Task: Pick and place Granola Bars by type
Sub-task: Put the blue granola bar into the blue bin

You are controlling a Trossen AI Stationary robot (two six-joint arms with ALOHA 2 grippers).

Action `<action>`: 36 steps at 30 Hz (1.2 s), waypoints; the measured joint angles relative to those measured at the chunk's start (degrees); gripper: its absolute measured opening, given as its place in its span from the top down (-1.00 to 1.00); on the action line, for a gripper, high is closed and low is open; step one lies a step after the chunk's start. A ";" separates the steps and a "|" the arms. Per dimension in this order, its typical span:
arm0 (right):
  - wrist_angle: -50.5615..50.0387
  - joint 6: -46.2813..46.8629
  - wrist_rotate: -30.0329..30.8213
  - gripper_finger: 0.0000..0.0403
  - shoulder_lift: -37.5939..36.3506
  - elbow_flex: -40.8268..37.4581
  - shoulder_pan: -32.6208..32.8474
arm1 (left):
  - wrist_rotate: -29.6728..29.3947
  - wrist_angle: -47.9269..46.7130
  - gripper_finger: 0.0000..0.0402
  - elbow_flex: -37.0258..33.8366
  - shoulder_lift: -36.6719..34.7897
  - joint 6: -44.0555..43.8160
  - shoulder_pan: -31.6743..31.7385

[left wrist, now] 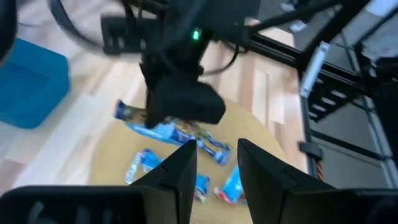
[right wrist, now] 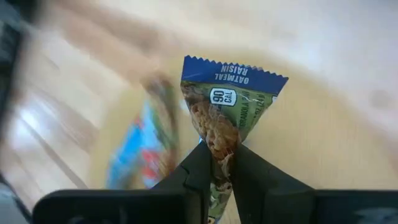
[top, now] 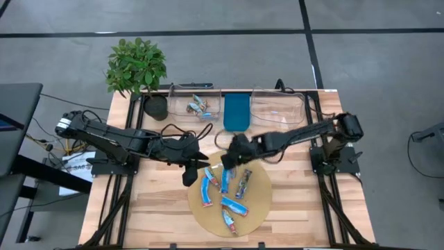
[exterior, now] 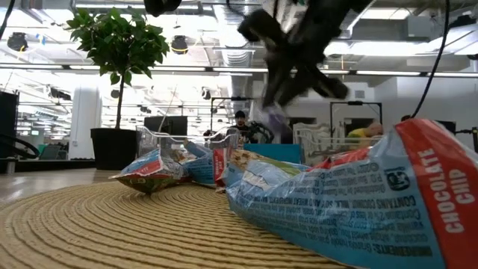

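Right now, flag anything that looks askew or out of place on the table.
Nothing is spilled or damaged. The granola bars lie at mixed angles on the round woven mat, unsorted. The right gripper pinches an oatmeal raisin bar by one end, its wrapper creased there.

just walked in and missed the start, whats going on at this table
A two-armed robot is sorting wrapped granola bars. The right gripper is pinched on a greenish oatmeal raisin bar and holds it above the round woven mat, where several blue-wrapped bars lie. The left gripper hovers at the mat's edge with its fingers apart, holding nothing. At the back of the table, a clear bin holds a few bars; a blue bin sits beside it.
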 joint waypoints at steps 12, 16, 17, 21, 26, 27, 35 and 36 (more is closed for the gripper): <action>-5.83 -15.50 9.75 0.79 -9.05 3.17 -15.95 | -14.91 3.56 0.47 0.02 0.02 1.80 1.99; -5.27 -19.47 9.53 0.79 -8.80 3.13 -21.30 | -15.79 3.48 0.47 -0.01 0.02 1.88 4.03; -4.84 -20.28 9.57 0.79 -8.46 3.17 -22.25 | -15.79 3.46 0.47 -0.01 0.02 1.88 4.49; -4.34 -24.14 9.39 0.79 -7.77 3.00 -25.44 | -15.79 3.43 0.47 0.00 0.02 1.88 6.11; -3.09 -28.22 9.30 0.74 -7.88 3.10 -28.29 | -15.85 3.19 0.47 -0.01 0.02 1.88 7.91; -3.09 -29.22 9.18 0.71 -7.88 3.10 -28.78 | -15.85 3.03 0.47 0.00 0.02 1.86 8.26; -2.98 -31.07 6.11 0.33 -7.88 3.10 -30.60 | -15.90 1.66 0.47 -0.01 0.02 1.64 9.16; -2.98 -31.06 6.11 0.28 -7.88 3.10 -30.59 | -15.75 1.68 0.47 -0.01 0.02 1.63 9.16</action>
